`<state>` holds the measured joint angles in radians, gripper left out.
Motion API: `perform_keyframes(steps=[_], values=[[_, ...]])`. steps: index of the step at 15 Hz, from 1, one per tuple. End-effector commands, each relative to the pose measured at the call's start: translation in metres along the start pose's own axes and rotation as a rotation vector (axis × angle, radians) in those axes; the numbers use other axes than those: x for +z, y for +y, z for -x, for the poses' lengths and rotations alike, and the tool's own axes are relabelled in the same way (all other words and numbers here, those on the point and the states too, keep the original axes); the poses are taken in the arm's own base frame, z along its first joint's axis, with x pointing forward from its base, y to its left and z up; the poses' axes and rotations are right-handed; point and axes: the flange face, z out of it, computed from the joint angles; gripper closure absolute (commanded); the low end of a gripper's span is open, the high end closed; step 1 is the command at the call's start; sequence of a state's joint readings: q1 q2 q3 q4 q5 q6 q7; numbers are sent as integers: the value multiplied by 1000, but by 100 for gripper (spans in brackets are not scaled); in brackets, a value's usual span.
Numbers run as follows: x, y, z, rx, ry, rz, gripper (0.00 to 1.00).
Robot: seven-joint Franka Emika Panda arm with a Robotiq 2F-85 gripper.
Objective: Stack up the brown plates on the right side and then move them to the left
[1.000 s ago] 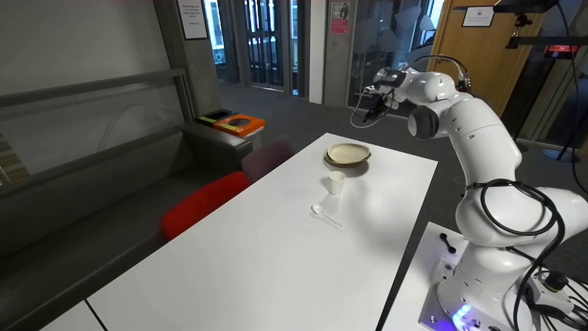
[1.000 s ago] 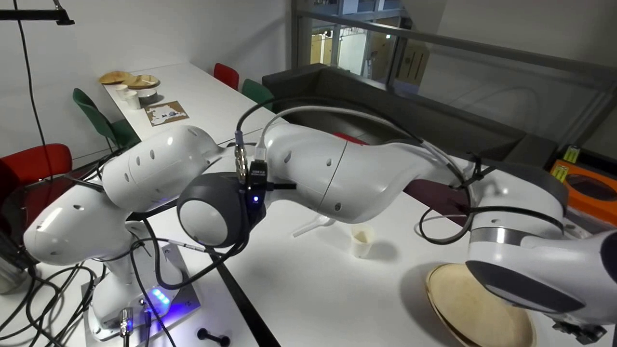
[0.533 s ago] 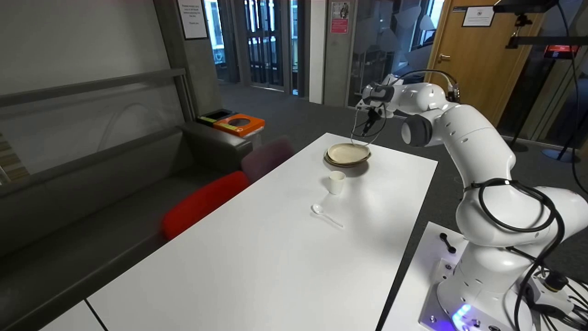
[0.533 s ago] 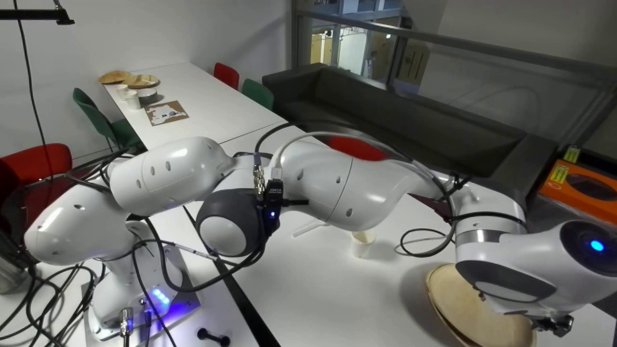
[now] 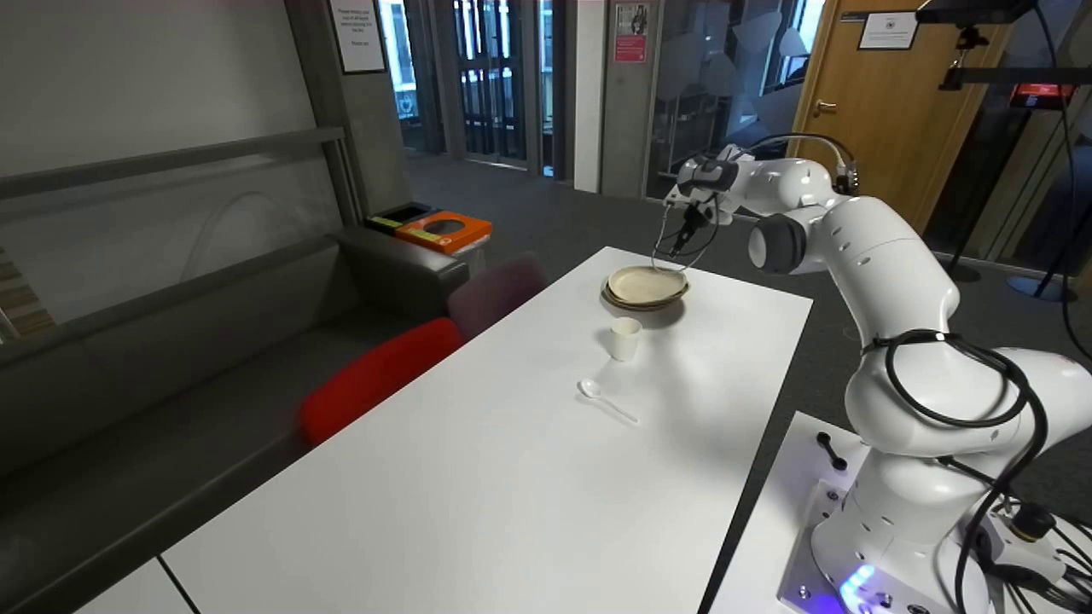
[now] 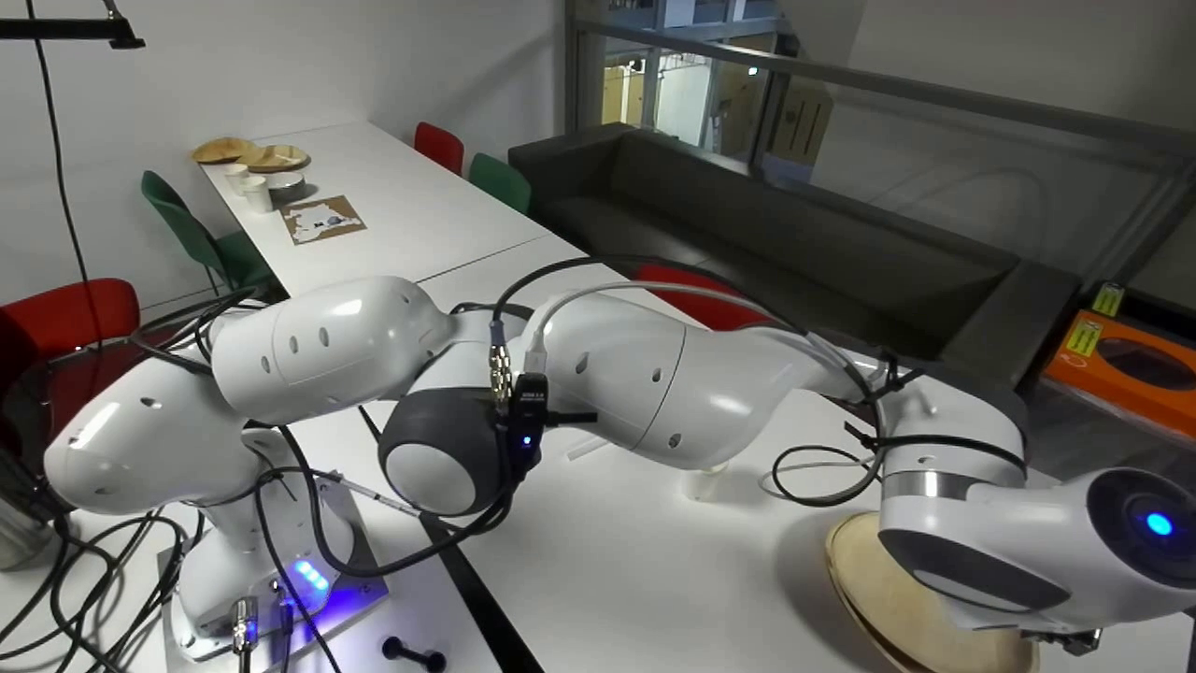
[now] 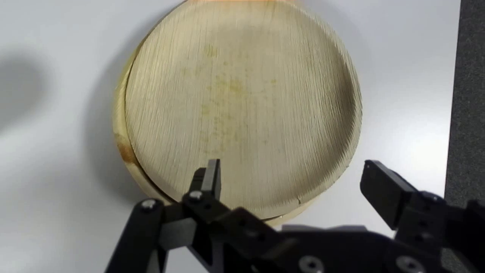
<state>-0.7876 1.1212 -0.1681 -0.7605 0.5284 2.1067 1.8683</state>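
The brown plates lie nested on the white table; in the wrist view the top one sits slightly off-centre, and a lower rim peeks out at its left and bottom edges. Both exterior views show this stack at the table's end; in an exterior view my wrist covers part of the top plate. My gripper stands open above the stack's edge. One finger overlaps the plate, the other is outside the rim over bare table. Nothing is between them. The fingertips are well above the table.
A white cup stands beside the stack, and a white spoon lies farther along the table. A cable loop hangs from my arm near the plates. More plates and cups rest on a distant table.
The arm has swung in over the table and come down, bringing the gripper to the stack; over the last half second it sank only slightly. Plates, cup and spoon stayed put.
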Motion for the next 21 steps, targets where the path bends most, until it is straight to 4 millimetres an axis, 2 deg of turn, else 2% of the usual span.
perform_keyframes(steps=[1,3,7,9,11,15,21], values=[[13,2,8,-15,17,-65,0],[53,17,10,-25,77,-83,0],[136,52,1,-40,196,-60,0],[167,68,-3,-54,239,-56,0],[179,76,-4,-82,278,-35,0],[176,81,-11,-163,379,56,0],[176,85,-43,-390,501,223,0]])
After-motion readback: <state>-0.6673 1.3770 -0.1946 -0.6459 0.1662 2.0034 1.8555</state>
